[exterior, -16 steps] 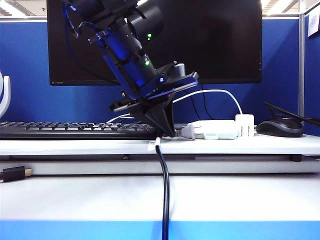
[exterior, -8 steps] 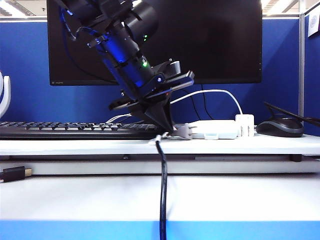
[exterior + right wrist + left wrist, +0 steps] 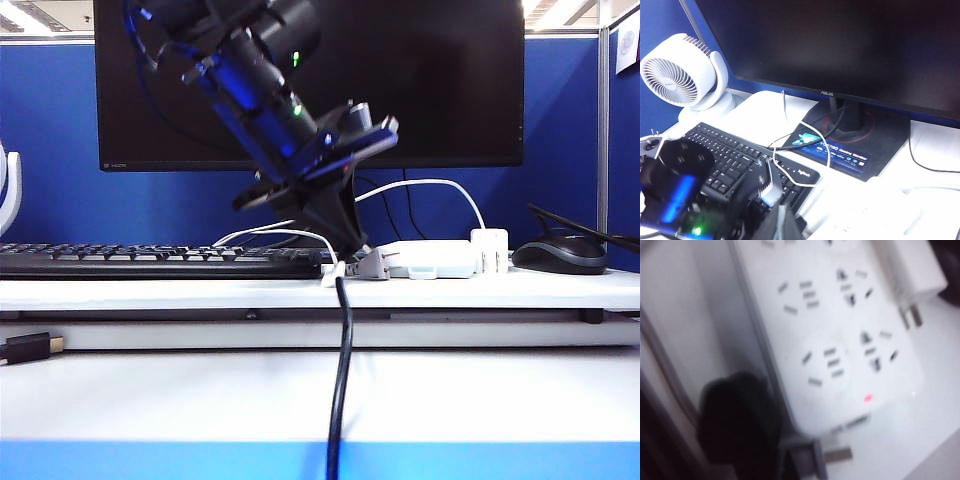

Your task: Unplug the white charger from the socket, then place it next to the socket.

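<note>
My left gripper [image 3: 345,258] sits low beside the socket [image 3: 430,258]; its fingers are fully closed. White charger [image 3: 489,250] unplugged. My right gripper is out of frame, fingers fully closed.

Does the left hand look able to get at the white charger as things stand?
Probably yes: left hand at one end of the socket, white charger at the other, nothing between; right hand unseen.

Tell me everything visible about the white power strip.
The socket is a flat white plastic strip with rounded corners, lying face up. The outlets in view are empty, and a red light glows near one end. The white charger lies alongside, prongs bare. The left gripper hovers at its left end; the right gripper is out of view.
</note>
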Robot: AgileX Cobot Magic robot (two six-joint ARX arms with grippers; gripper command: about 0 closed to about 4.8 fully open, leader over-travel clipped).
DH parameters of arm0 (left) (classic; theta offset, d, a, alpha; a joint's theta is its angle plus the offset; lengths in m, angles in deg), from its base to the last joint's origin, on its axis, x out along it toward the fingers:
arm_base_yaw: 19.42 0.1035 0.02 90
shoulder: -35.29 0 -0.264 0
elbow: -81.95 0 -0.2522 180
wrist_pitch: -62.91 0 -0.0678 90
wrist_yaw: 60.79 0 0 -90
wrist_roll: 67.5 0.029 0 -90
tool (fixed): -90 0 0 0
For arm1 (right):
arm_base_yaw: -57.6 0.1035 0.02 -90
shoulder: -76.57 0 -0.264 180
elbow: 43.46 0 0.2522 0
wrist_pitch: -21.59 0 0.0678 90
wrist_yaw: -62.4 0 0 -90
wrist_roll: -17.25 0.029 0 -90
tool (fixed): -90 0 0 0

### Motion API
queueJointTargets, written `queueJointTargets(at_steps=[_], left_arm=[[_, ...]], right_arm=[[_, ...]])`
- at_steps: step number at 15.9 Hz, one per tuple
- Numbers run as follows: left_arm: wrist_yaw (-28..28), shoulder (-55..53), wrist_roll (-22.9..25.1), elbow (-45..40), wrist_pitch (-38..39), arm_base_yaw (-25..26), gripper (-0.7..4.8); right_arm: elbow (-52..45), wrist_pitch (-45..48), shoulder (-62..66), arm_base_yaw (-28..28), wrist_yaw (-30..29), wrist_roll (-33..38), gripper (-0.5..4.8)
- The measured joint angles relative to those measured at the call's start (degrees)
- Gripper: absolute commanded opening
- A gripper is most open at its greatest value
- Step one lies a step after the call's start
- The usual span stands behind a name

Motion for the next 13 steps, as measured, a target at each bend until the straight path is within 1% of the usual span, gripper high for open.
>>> queueJointTargets(at_steps=[2,8,10,11,13], left_arm=[[-0.04,0.15,0.00,1.70,-0.26,0.04,-0.05],[-0.04,0.11,0.00,1.70,-0.07,0.04,-0.05],[-0.09,0.13,0.00,4.17,2.78,0.04,-0.05],[-0.13,0.70,0.07,5.53,2.99,0.04,-0.05],[-0.22,4.31,0.09,7.19,3.72,0.04,-0.05]], right_arm=[[0.00,0.00,0.00,0.00,0.00,0.00,-0.08],[0.00,-0.02,0.00,0.00,0.00,0.00,-0.08],[0.00,-0.94,0.00,0.00,0.09,-1.11,-0.08],[0.00,-1.33,0.00,0.00,0.15,-1.46,-0.08],[0.00,-1.11,-0.13,0.00,0.28,-2.84,-0.08]])
